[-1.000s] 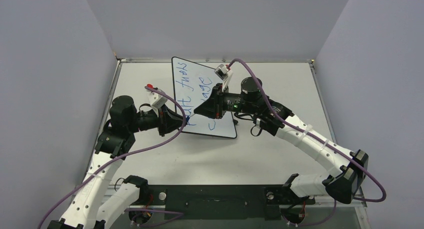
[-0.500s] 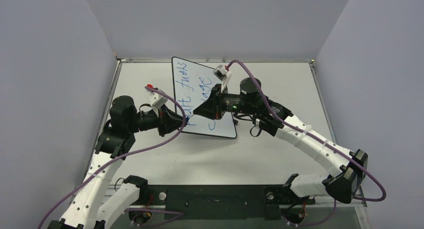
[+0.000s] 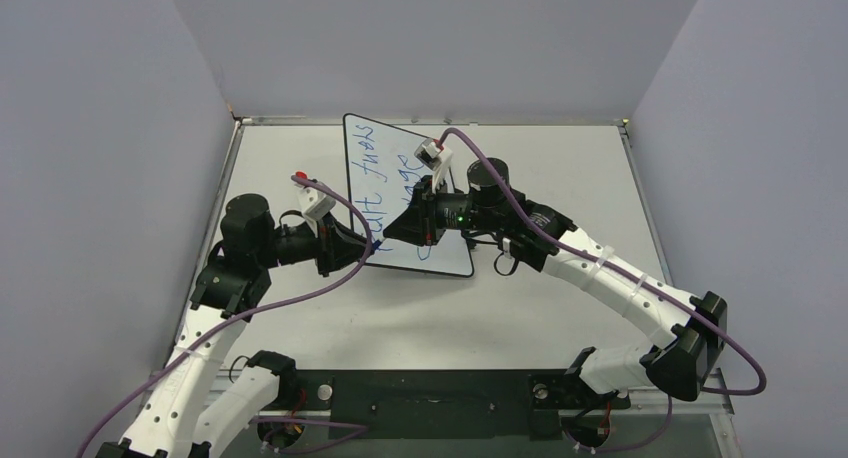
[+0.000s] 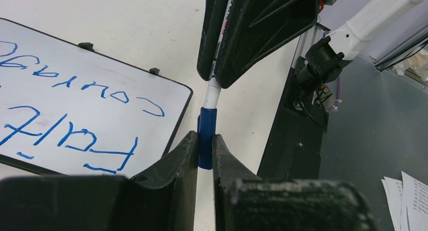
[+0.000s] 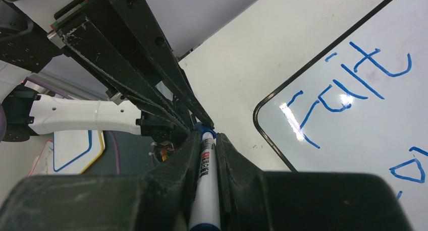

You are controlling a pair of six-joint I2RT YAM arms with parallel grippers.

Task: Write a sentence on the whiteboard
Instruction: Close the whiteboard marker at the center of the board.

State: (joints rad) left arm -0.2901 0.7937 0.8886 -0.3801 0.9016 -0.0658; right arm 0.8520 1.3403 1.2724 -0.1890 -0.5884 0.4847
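Two grippers meet nose to nose high above the table [image 3: 560, 158], left of its middle and well in from the near edge. The right gripper [image 5: 206, 140] is clenched on the white barrel of a marker [image 5: 204, 175], which runs lengthwise between its fingers. The left gripper [image 4: 204, 140] is pinched tight on the blue cap [image 4: 207, 132] at the marker's tip. The two arms face each other along one line, probably so that cap and barrel share an axis and can be pushed together or drawn apart without bending. Whether the cap is fully seated cannot be told, though a short white neck shows between it and the right fingers.

The whiteboard [image 3: 450, 258] lies flat on the table, one short side near the far edge and the other reaching about the middle, slightly left of centre. The sentence [image 3: 375, 178] runs across it in two blue lines, and the left wrist view reads it as "Fait" above "courage", with the rest out of that view. The pen is held off the board, beside its nearer left corner, so the writing looks finished and the step in hand is most likely capping the marker. A crooked push could skew the cap or twist the barrel in the grip
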